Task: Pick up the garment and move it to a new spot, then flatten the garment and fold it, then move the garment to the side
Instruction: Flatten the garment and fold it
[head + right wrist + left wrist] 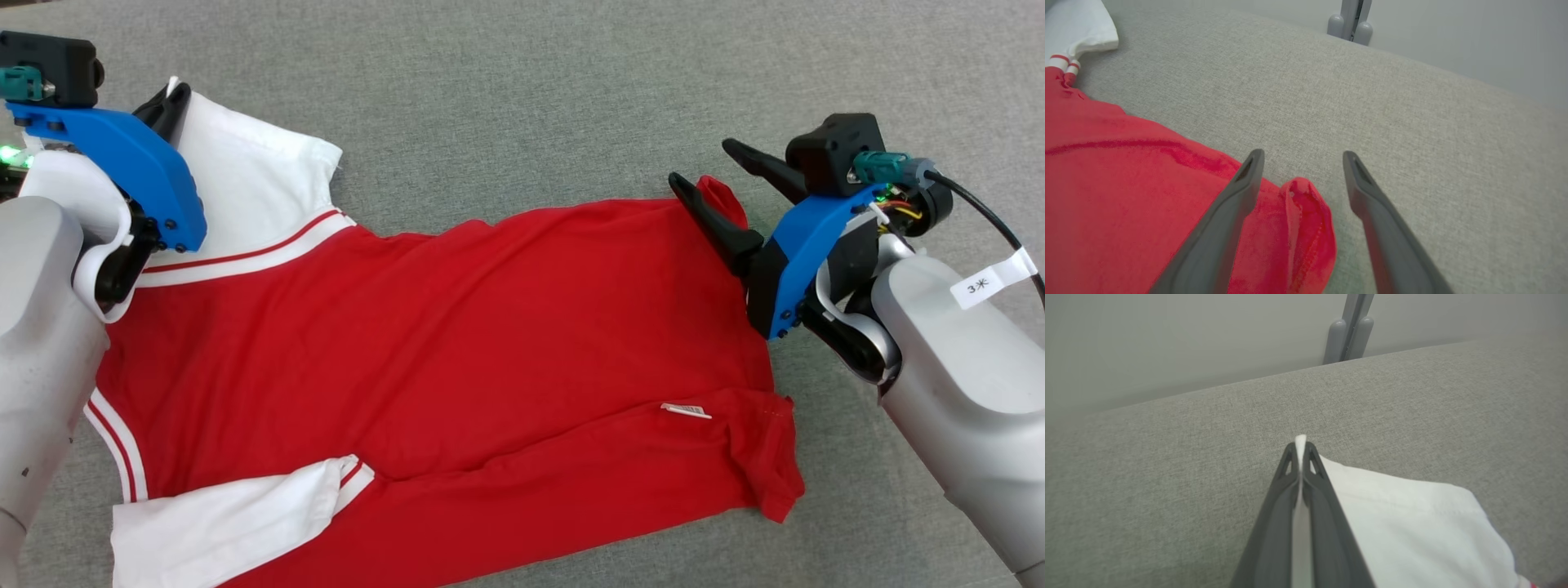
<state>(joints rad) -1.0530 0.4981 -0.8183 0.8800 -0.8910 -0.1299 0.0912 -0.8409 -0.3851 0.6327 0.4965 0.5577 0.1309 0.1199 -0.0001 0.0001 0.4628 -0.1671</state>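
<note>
Nearest to me, the garment [457, 343], a red shirt with white sleeves, lies spread across the grey fabric worktop [571, 90], collar end to the left and hem to the right. Its near sleeve [237, 514] is folded in over the red body, and the near edge runs out of the bottom of the head view. A strip of the near side is turned over onto the body, with a small white label [686, 411] lying by that fold. To the right of the hem there is bare worktop.

Farther back on the right, the right end effector [700, 162] is spread wide, its fingers standing either side of the puckered far hem corner [1306, 220] without closing on it. On the left, the left end effector [1301, 457] is pressed together, pinching the edge of the far sleeve [245, 180], a sliver of white cloth showing between the tips.

Beyond both, the worktop is open grey fabric up to its straight far edge, where a grey post [1349, 330] stands against a pale wall [1167, 343].
</note>
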